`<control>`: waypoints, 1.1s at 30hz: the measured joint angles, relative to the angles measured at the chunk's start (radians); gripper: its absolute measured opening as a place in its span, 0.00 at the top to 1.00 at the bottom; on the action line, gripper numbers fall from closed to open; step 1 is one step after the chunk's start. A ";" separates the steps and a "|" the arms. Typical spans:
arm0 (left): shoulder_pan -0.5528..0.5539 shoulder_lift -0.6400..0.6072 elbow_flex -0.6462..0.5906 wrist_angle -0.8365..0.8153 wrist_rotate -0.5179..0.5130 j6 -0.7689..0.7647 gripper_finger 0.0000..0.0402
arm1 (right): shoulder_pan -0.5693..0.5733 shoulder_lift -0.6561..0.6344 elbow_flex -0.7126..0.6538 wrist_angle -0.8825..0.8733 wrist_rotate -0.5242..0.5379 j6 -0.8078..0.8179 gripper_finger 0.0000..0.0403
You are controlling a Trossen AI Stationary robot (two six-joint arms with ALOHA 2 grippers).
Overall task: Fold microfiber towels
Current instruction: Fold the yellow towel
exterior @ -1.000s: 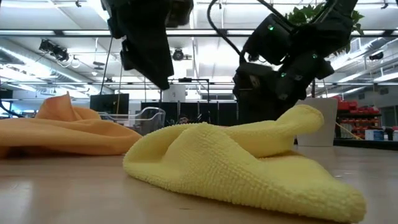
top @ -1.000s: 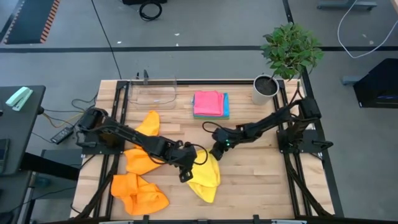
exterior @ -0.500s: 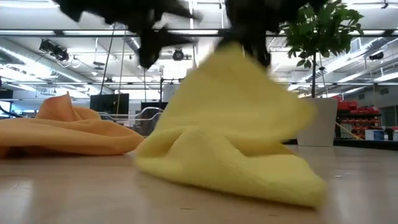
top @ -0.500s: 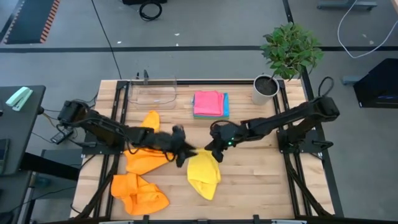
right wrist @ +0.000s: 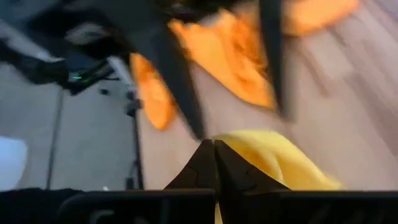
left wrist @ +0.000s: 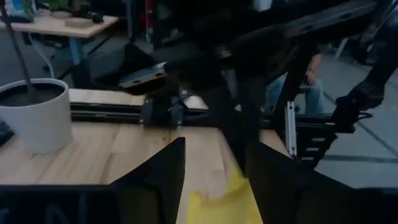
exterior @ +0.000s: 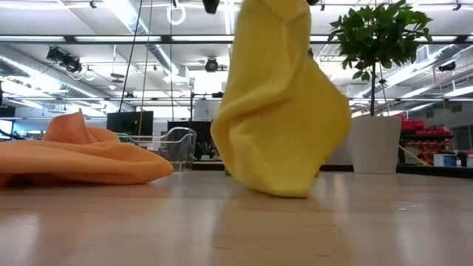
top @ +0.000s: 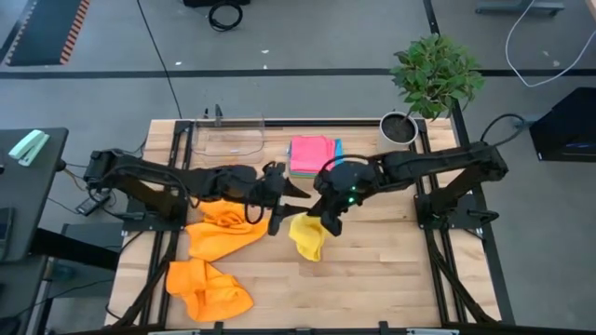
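Observation:
A yellow microfiber towel (exterior: 281, 111) hangs bunched over the middle of the table. My right gripper (top: 326, 223) is above it, shut on its top. My left gripper (top: 287, 207) hovers just left of it, pointing toward the table's right, fingers open (left wrist: 214, 180) and touching nothing. The yellow cloth (left wrist: 224, 202) shows beyond and below its fingers. Two orange towels (top: 219, 233) (top: 209, 293) lie crumpled at the near left. A folded pink towel (top: 312, 154) sits on a blue one at the far middle. My right gripper (right wrist: 214, 163) pinches the yellow towel's top end (right wrist: 233, 146) between its two shut fingers, slanting down from the table's right. How many layers, I cannot tell. The towel hangs slack in folds below the fingers. Whether its lower end (exterior: 284, 192) touches the table I cannot tell.
A clear plastic tray (top: 228, 140) stands at the far left. A white pot with a plant (top: 398, 130) stands at the far right. Bare wood (top: 391, 279) lies at the near right.
My right gripper has risen with the yellow towel. The towel lay spread on the table and now hangs bunched below the gripper, a little farther from the near edge. My left gripper has risen, gone toward the far edge and tipped up toward level.

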 joint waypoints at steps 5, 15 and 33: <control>-0.007 0.000 0.055 -0.358 -0.003 -0.022 0.60 | -0.003 0.002 -0.067 -0.102 0.044 0.080 1.00; -0.115 0.161 -0.194 0.033 -0.082 -0.063 0.65 | -0.010 0.003 -0.506 0.236 0.008 0.339 1.00; -0.077 0.527 0.062 0.067 -0.318 0.313 0.48 | -0.014 0.001 -0.651 0.423 -0.031 0.417 1.00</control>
